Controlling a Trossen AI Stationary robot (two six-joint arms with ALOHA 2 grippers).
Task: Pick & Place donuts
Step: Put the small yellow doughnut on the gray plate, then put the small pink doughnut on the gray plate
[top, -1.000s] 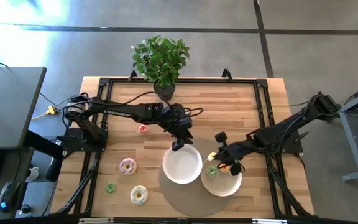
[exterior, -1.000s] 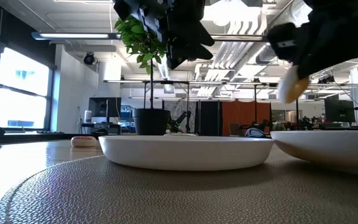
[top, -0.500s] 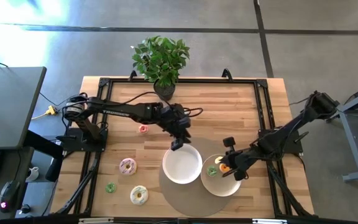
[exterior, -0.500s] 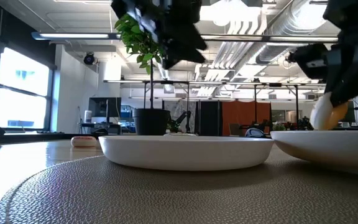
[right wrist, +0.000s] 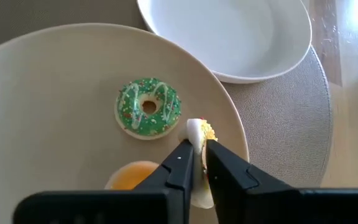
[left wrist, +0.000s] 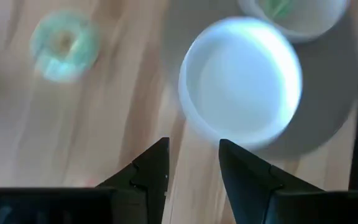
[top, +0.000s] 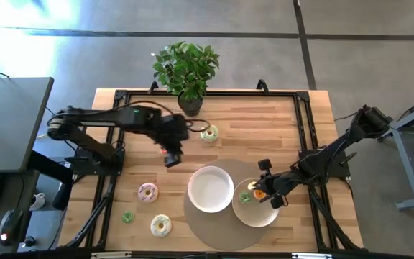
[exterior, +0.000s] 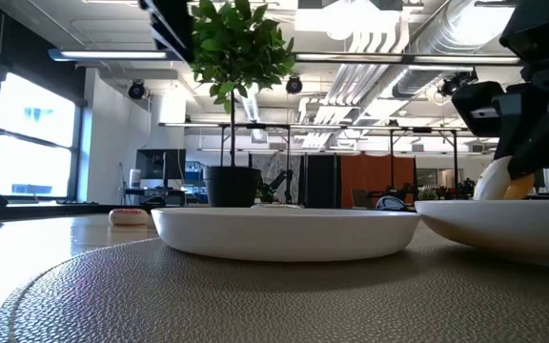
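1. Right gripper (right wrist: 196, 163) clenched on a yellow-iced donut (right wrist: 200, 134), low over the right plate (right wrist: 55, 81).
2. That plate holds a green donut (right wrist: 148, 107) and an orange one (right wrist: 132, 175).
3. Left gripper (left wrist: 193, 163), fingers apart, holds nothing beside the bare left plate (left wrist: 241, 87).

Two plates (top: 210, 190) (top: 261, 211) side by side on mat (top: 196, 223); donuts (top: 148, 192) left on bench (top: 279, 122); plant (top: 186, 68) behind.
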